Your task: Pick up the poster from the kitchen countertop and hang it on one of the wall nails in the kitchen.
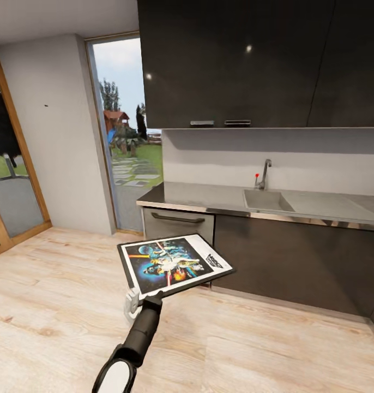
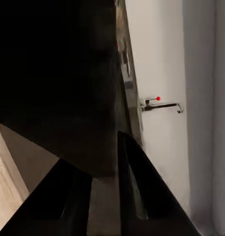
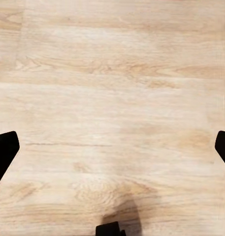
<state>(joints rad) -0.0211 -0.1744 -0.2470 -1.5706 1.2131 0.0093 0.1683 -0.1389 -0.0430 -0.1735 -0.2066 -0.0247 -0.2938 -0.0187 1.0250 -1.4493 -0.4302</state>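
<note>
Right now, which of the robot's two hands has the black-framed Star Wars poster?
The left hand grips the black-framed Star Wars poster by its edge; the right hand, fingers spread, faces bare wooden floor.

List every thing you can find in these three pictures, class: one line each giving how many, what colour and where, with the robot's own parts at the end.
poster: 1, black frame, white border, colourful figures on dark blue; held nearly flat above the floor, in front of the cabinets.
kitchen countertop: 1, light grey, along the far wall.
sink: 1, grey, set into the countertop.
tap: 1, chrome with a red-tipped lever, behind the sink.
upper cabinets: a row, dark grey, above the countertop.
lower cabinets: a row, dark grey-brown, under the countertop.
wall nail: 1, dark dot, on the pale wall left of the doorway.
floor: light wood planks.
left gripper: 1, black, clamped on the poster's near edge.
right gripper: 1, black fingers spread wide over the floor.
</note>
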